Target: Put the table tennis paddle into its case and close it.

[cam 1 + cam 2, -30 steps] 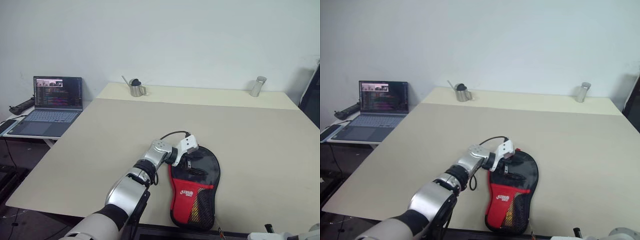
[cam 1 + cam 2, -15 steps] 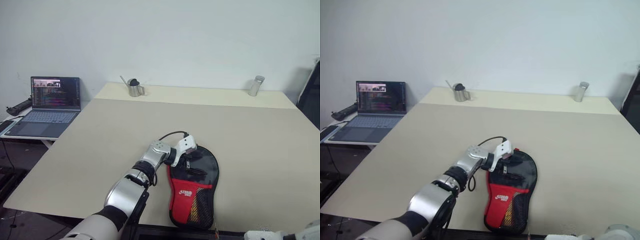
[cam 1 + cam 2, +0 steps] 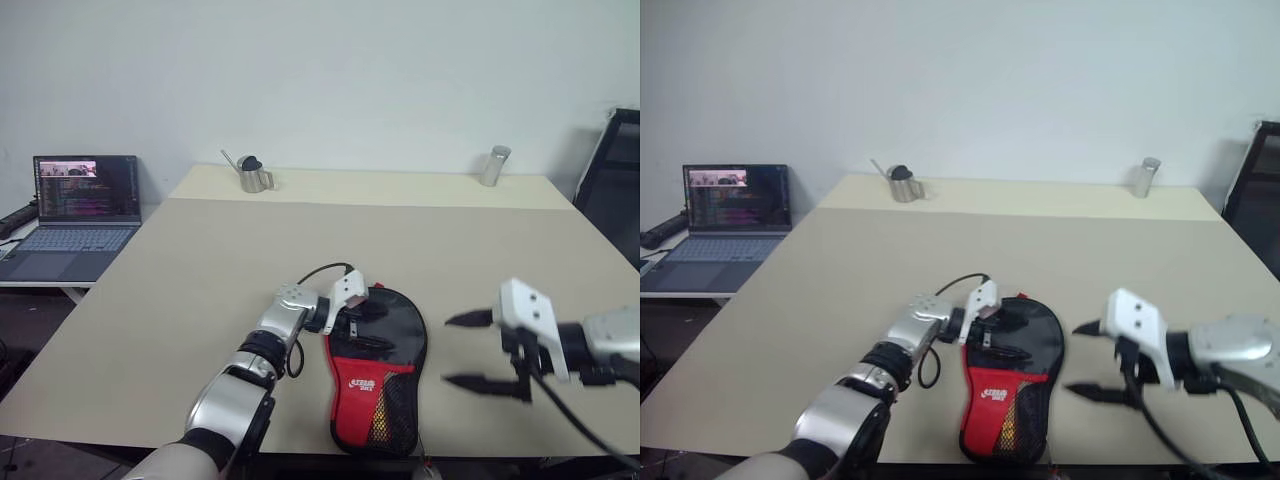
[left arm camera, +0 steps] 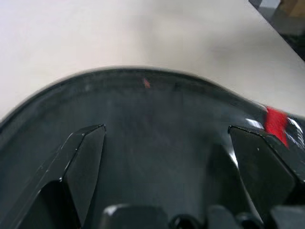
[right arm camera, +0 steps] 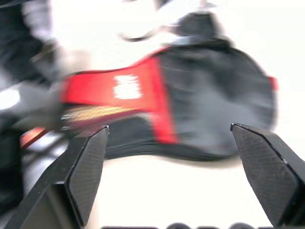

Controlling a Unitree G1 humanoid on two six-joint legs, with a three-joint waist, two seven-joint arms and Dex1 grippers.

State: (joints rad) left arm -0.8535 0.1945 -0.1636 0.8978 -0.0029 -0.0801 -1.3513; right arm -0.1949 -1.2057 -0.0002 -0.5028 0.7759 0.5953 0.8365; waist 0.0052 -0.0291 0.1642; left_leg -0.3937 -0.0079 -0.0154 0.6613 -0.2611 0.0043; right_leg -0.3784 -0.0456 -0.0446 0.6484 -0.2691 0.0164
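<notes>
The case (image 3: 375, 375) lies flat on the tabletop (image 3: 200, 280), a black paddle-shaped fabric pouch. Its round black end lies under the left claw (image 3: 362, 326); its narrow end, with red panel, white logo and mesh pocket, reaches to the tabletop's near edge. Long axis runs from that near edge away toward the wall. Can't tell what's inside it, the fabric covers it all (no bat face or handle visible). Left claw sits over the round end, fingers (image 4: 81, 157) spread wide apart above the smooth, slightly shiny black fabric; contact can't be judged. Right claw (image 3: 472, 350) hangs over bare tabletop just beside the case's right edge, pointing at it, its fingers (image 5: 86, 167) wide apart and empty. Tabletop is matte beige.
</notes>
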